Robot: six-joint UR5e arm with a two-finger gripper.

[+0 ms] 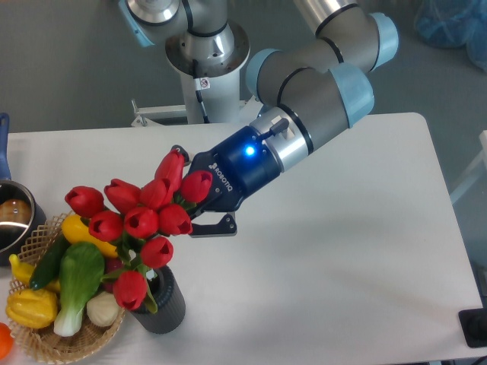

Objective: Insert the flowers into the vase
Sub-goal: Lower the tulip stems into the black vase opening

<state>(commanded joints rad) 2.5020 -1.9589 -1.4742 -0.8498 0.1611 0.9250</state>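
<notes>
The flowers (141, 220), a bunch of red tulips with green stems, lean to the left above the vase (163, 306). Their lower stems reach down into its round mouth, and one low bud hangs over the rim. The vase is a short dark grey ribbed cylinder standing upright near the table's front left. My gripper (187, 192) is shut on the flowers from the right, one finger above the buds and one below. The buds hide exactly where it holds the stems.
A woven wicker basket (46, 344) with green and yellow toy vegetables touches the vase's left side. A metal pot (14, 220) with a blue handle sits at the far left edge. A small black object (475, 327) is at the front right corner.
</notes>
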